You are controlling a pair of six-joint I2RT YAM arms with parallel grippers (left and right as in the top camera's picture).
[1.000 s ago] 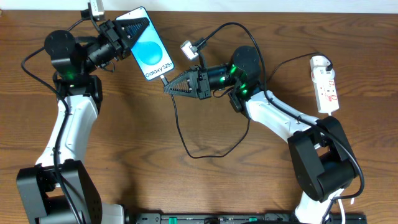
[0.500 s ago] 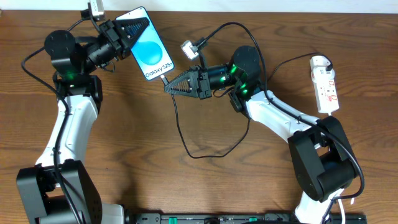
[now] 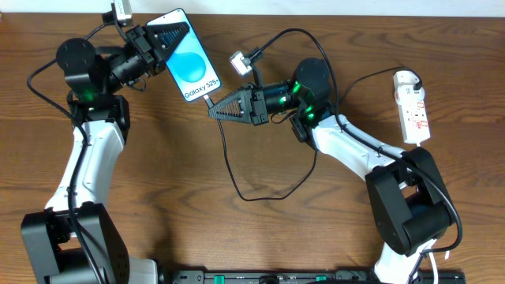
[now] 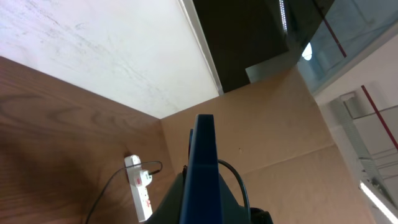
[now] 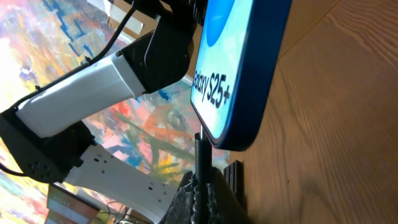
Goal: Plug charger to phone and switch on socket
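Observation:
The phone (image 3: 192,65), blue screen reading "Galaxy S25+", is held above the table at the back left, my left gripper (image 3: 175,33) shut on its upper end. From the left wrist I see the phone (image 4: 202,180) edge-on between the jaws. My right gripper (image 3: 213,113) is shut on the charger (image 3: 226,158), its plug tip touching the phone's bottom edge. In the right wrist view the thin black charger (image 5: 203,155) rises from my right gripper (image 5: 201,186) into the phone (image 5: 239,68). The white socket (image 3: 413,106) lies at the far right; the cable's other end is plugged into it.
The black cable loops over the wooden table (image 3: 197,229) between the arms and arcs behind the right arm to the socket. The socket (image 4: 139,196) also shows in the left wrist view. A black rail (image 3: 276,276) runs along the front edge.

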